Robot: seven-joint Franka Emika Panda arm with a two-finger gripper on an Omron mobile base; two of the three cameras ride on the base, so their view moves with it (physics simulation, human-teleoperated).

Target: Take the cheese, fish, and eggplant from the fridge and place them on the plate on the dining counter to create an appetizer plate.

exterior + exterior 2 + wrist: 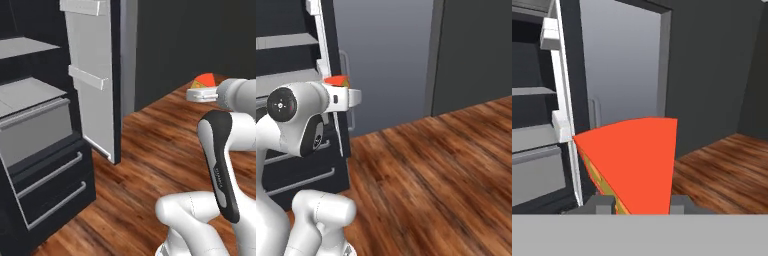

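Note:
The cheese (632, 165) is a wedge with an orange-red top and a yellow side with darker holes. My gripper (641, 202) is shut on it, a finger at each side. From the left base view the cheese (205, 80) sits in the gripper (202, 87) out over the floor, to the right of the open fridge (40, 125). From the right base view the cheese (337, 80) shows above the hand, in front of the fridge (291, 50) door's edge. The fish, eggplant, plate and dining counter are out of view.
The fridge door (95, 75) stands open, swung out towards the room, with pale shelves on its inner side. Two lower drawers with grey bar handles (50, 175) are shut. Wooden floor (431, 175) stretches to the right, bounded by dark walls (476, 50).

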